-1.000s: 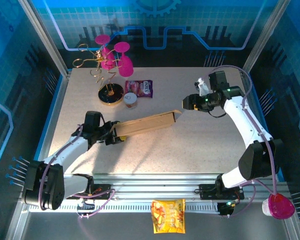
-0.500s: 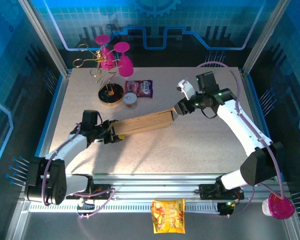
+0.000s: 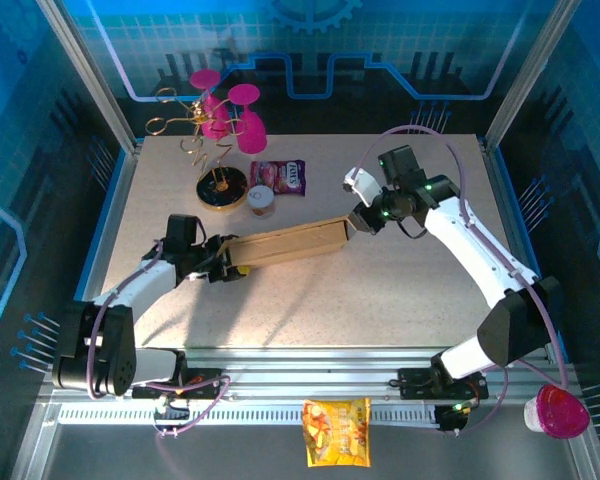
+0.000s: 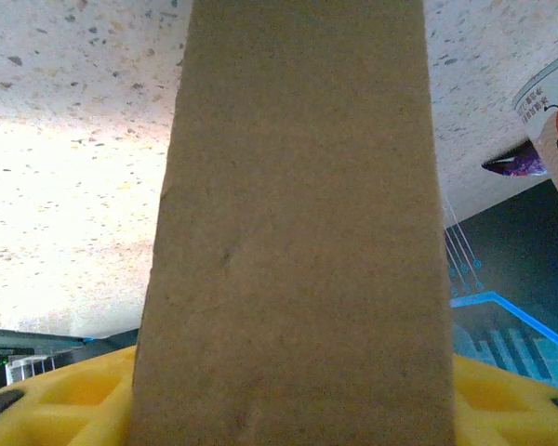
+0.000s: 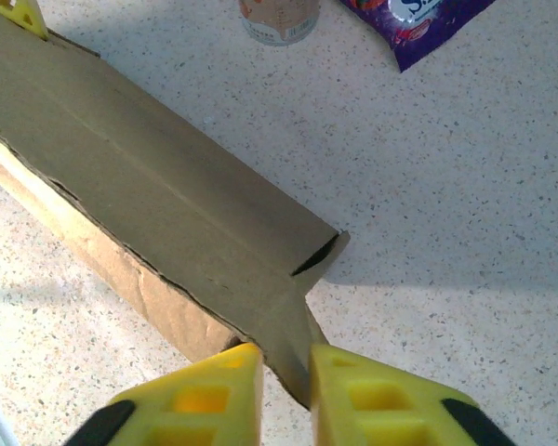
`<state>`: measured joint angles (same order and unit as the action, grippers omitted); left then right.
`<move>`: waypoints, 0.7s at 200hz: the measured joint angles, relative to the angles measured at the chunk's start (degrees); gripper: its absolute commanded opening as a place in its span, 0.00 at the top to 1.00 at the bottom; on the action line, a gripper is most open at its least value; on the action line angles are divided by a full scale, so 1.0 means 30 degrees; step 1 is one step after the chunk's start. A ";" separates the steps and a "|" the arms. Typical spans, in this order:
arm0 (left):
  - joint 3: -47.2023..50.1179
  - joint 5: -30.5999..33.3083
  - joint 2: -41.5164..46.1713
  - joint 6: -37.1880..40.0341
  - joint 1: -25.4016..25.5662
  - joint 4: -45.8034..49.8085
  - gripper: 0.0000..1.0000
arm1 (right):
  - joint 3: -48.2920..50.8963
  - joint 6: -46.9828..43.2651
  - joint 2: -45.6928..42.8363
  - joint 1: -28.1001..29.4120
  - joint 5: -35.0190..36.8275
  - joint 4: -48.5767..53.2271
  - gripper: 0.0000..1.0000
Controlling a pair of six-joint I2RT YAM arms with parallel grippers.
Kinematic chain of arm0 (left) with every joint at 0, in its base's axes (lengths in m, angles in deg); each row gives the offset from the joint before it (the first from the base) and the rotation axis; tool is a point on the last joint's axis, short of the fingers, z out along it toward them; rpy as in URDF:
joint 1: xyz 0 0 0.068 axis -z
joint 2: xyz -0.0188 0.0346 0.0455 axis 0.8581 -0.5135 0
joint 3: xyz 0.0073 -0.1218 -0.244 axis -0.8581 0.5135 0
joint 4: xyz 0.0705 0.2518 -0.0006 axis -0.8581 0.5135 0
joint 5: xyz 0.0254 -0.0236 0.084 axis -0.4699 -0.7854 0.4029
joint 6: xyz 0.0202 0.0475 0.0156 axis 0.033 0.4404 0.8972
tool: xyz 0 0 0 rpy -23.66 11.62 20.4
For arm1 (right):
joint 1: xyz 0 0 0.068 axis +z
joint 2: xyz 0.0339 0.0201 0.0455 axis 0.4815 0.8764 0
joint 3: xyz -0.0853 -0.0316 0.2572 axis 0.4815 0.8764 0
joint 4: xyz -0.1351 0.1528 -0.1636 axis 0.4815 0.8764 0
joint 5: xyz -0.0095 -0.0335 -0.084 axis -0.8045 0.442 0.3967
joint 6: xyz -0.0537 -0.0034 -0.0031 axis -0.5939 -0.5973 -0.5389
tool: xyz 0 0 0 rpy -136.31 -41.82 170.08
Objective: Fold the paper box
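Two arms meet the paper box [image 3: 285, 245] from opposite ends. Farthest left, the left arm [image 3: 140, 290] lies low over the table [image 3: 400, 300], its forearm slanting up toward the middle. The left gripper [image 3: 223, 266] is clamped on the box's near end. In its wrist view the yellow fingers [image 4: 56, 400] sit at either side of the plain brown panel [image 4: 298, 232], which runs straight ahead from the jaws. From there the box stretches away as a long, narrow, folded carton. It has one crease down its top panel, a rough-edged side wall and a small dark gap at the far corner. At that far end the right gripper [image 3: 355, 225] is about to pinch a thin cardboard flap [image 5: 293, 334] between nearly closed yellow fingers [image 5: 205, 386], jaws almost pressed together. The right arm [image 3: 470, 250] arches high from its base, bending back over the table to reach in. Ahead of the right gripper, beyond the box, stand a small cup [image 5: 279, 19] and a purple snack packet [image 5: 418, 23], both apart from the cardboard.
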<state>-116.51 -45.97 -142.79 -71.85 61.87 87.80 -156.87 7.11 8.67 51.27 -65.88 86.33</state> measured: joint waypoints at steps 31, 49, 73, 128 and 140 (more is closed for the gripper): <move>-0.0058 0.0000 -0.0146 0.0022 -0.0036 -0.0029 0.43 | -0.0211 0.0117 0.0532 0.0168 0.0335 0.0146 0.89; -0.0102 -0.0015 -0.0219 0.0022 -0.0051 -0.0095 0.43 | -0.0211 0.0131 0.0663 0.0175 0.0452 0.0204 0.90; -0.0160 -0.0015 -0.0357 0.0036 -0.0066 -0.0153 0.40 | -0.0219 0.0204 0.0678 0.0175 0.0466 0.0197 0.94; -0.0160 0.0066 -0.1275 0.0328 -0.0707 -0.0007 0.36 | -0.0561 0.1290 0.1013 0.0255 0.0831 0.0168 1.00; -0.0160 0.0058 -0.1282 0.0430 -0.0816 0.0007 0.37 | -0.0787 0.1574 0.1217 0.0255 0.0896 0.0197 1.00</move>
<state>-116.99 -45.80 -146.63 -70.56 59.42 87.82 -159.23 11.84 12.32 52.03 -63.20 86.92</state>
